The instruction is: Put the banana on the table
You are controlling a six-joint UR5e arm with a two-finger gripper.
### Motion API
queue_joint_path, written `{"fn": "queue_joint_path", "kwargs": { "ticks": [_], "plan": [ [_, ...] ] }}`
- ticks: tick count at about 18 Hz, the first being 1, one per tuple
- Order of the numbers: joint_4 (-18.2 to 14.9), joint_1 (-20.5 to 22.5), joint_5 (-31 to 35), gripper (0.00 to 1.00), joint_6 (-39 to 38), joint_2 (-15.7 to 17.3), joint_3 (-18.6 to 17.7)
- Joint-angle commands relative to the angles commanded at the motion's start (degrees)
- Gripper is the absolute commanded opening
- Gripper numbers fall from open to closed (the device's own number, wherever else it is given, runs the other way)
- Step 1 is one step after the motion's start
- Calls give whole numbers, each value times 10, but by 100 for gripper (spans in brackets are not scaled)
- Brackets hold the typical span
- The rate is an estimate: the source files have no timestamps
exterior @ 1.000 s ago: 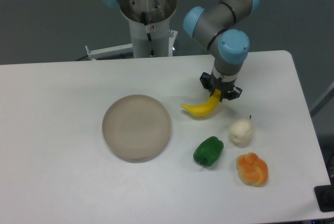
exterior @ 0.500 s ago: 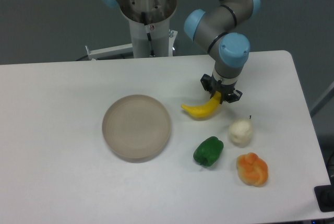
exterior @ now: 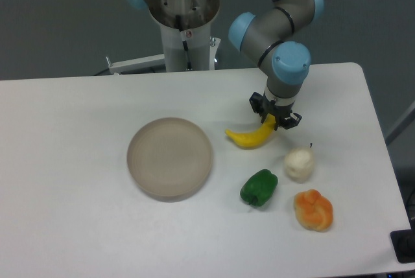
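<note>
The bright yellow banana (exterior: pixel 249 137) lies curved on the white table (exterior: pixel 78 129), just right of the beige plate. My gripper (exterior: pixel 274 118) points straight down over the banana's right, upper end, and its black fingers are opening around that tip. The rest of the banana stretches out to the left, low against the tabletop; I cannot tell whether it touches the surface.
A round beige plate (exterior: pixel 170 157) sits left of the banana. A white garlic-like bulb (exterior: pixel 299 164), a green pepper (exterior: pixel 259 187) and a lumpy orange fruit (exterior: pixel 314 210) lie in front of the gripper. The robot's base column (exterior: pixel 185 32) stands at the table's back edge.
The gripper has stayed almost still over the banana's tip. The banana has barely moved.
</note>
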Motion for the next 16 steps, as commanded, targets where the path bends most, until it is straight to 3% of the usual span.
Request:
{"fn": "queue_joint_path", "kwargs": {
  "ticks": [3,6,7,12,16],
  "plan": [
    [-1,1,-1,63,0,4,22],
    [-1,-2,-2,94,-1,5,56],
    [-2,-2,-2,99,-1,5,68],
    [-1,-3,-7,100,-9,-3,135],
    [0,-11,-7,100,-9,-38,208]
  ]
}}
